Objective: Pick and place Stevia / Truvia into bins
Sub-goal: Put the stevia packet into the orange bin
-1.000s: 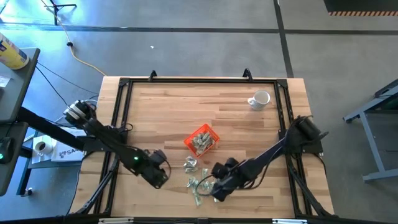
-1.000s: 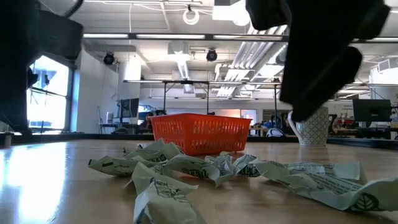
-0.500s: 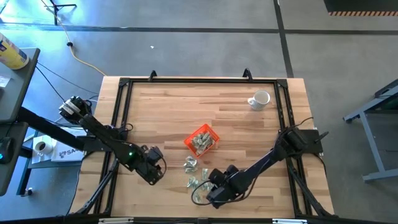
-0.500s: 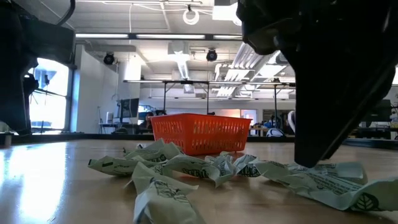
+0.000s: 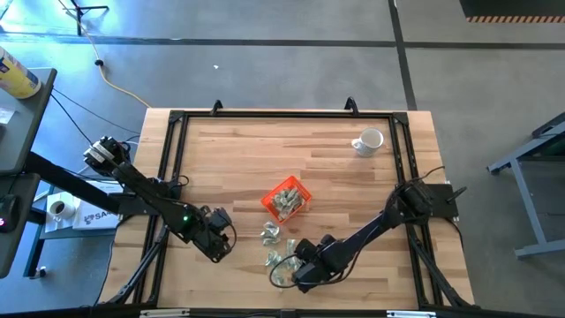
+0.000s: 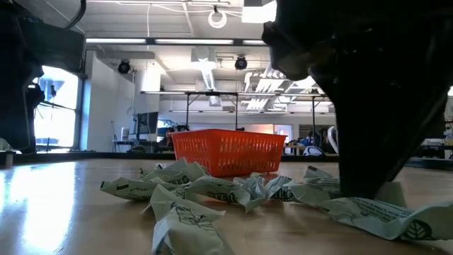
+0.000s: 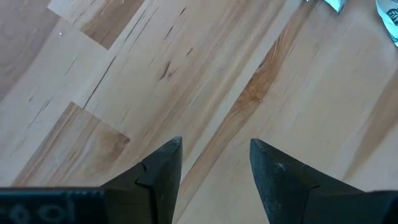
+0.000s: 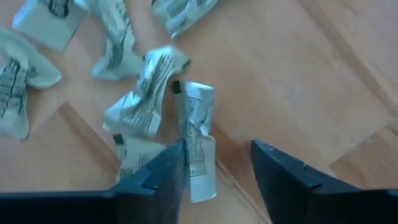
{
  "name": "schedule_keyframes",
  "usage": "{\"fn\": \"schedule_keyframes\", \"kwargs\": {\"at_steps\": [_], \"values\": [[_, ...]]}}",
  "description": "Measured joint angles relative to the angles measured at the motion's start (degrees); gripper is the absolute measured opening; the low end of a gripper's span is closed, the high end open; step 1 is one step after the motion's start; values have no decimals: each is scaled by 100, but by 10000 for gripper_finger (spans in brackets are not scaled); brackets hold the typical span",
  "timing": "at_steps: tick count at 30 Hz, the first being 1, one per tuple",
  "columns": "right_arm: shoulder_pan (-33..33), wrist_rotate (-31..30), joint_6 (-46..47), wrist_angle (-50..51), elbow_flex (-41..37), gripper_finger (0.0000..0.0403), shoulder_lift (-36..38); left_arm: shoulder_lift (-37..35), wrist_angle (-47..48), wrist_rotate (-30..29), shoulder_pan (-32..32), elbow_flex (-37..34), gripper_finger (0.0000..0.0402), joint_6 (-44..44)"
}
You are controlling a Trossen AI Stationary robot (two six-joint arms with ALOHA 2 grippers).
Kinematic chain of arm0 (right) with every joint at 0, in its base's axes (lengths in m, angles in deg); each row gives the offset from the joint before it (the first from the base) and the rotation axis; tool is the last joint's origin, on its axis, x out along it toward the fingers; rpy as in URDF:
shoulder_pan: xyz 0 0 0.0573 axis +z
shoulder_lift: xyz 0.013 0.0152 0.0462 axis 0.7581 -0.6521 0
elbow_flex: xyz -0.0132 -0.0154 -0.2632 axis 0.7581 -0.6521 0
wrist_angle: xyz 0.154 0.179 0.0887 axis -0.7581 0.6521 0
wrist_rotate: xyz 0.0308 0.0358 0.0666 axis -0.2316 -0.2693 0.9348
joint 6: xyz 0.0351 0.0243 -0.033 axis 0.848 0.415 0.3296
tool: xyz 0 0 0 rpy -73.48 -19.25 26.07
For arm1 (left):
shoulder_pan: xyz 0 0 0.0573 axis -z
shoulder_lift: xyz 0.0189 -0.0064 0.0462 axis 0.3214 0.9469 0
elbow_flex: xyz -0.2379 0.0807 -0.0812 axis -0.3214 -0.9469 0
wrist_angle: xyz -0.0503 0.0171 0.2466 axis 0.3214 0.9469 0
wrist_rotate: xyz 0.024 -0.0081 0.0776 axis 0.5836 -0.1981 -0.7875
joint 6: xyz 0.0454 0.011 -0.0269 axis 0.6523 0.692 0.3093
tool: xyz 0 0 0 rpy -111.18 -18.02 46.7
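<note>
Stevia sachets (image 5: 281,262) lay in a loose crumpled heap near the front edge of the bench (image 5: 247,159), just in front of the orange tray (image 5: 286,199). Tray already held a few sachets (image 5: 284,202), so job looked partly done; roughly a handful left on the wood, exact count unclear. One sachet (image 8: 194,134) sat right by the right gripper (image 8: 214,165), its long axis running straight out from between the fingers, dark-printed end pointing away, near end just beside one finger. Others in the heap pointed every which way, most bent or twisted.

Right gripper was low over the heap's front end, fingers spread, the nearest sachet's end between them but not yet gripped; low view showed it down at bench level among the sachets. Next move prob. a pinch on that nearest sachet. Left gripper (image 7: 214,165) hung over bare wood off to the tray's left, well apart from the heap, fingers parted and empty. White mug (image 5: 368,141) stood at the far right corner, not involved.
</note>
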Motion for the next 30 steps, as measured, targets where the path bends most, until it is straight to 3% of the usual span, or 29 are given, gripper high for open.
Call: {"fn": "schedule_keyframes", "kwargs": {"at_steps": [7, 12, 16, 24, 30], "values": [[-187, -621, -145, 409, -28, 13, 544, 0, 4, -2, 0, 0, 221, -2], [-509, -1357, -190, 806, -22, 26, 1221, 2, -3, -34, 0, 0, 220, -2], [-1085, -1753, -1010, 724, -11, 6, 1500, 4, -144, -80, -2, 0, 220, 0], [-2332, -1361, -2823, -395, -22, 36, 1432, 49, -1043, -388, -4, 9, 220, 22], [-2510, -876, -3092, 173, -22, 60, 1495, 66, -1371, -332, -4, 11, 220, -218]]}}
